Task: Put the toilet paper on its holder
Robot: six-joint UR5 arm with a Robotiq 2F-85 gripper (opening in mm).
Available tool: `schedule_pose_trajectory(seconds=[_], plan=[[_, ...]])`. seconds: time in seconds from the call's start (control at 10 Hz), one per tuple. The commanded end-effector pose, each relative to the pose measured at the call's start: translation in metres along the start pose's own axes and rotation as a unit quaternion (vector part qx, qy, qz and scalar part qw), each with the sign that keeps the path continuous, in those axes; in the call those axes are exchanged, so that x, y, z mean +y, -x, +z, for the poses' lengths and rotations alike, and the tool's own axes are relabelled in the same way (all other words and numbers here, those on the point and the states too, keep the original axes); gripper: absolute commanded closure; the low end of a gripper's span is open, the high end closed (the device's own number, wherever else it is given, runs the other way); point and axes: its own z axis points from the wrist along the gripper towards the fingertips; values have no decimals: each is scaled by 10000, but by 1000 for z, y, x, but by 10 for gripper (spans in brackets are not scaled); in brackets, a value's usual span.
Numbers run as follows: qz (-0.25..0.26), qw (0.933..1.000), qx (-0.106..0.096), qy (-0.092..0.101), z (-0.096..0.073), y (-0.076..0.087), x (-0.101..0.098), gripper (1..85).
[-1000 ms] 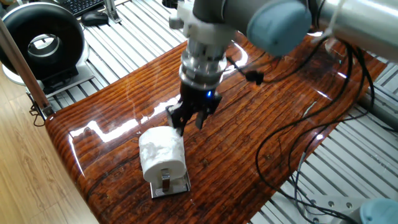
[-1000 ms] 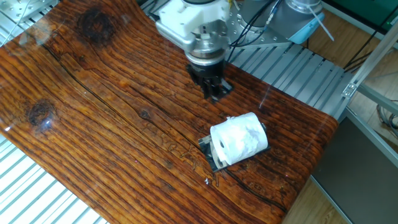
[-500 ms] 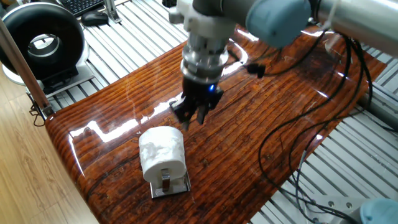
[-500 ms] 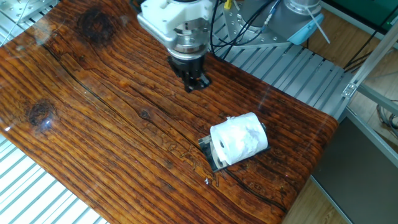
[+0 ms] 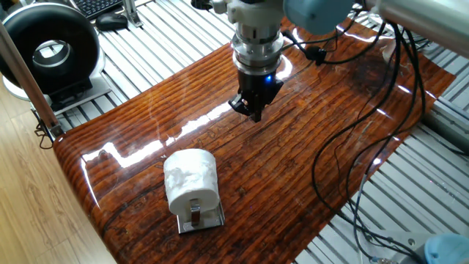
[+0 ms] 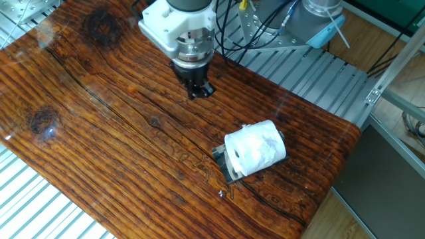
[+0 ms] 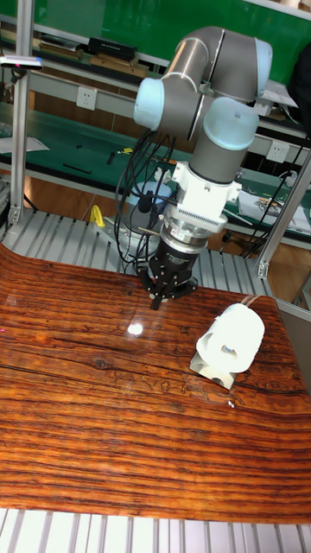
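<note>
Toilet paper (image 5: 190, 180) sits mounted on the holder (image 5: 203, 218), roll lying on its side, near one end of the wooden table (image 5: 308, 176) (chrome base plate shows under the roll, bar end visible at the core). Gripper (image 5: 253, 111) is well apart from the roll, above mid-table, pointing down, holding nothing. Fingers appear pressed together in both fixed views. Black cables (image 5: 352, 147) hang from the arm. Black-and-white ring-shaped device (image 5: 47, 51) stands off the table.

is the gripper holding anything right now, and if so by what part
Nothing is held. The gripper is shut and empty, apart from the toilet paper, which sits on its holder.
</note>
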Motion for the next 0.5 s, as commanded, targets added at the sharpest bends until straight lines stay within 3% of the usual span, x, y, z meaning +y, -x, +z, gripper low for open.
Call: schedule_pose_trajectory(seconds=[0.0,0.4], plan=[[-18,10000,-79,-28,5,8,-2,847],[-79,9998,-131,-92,8,11,-5,847]])
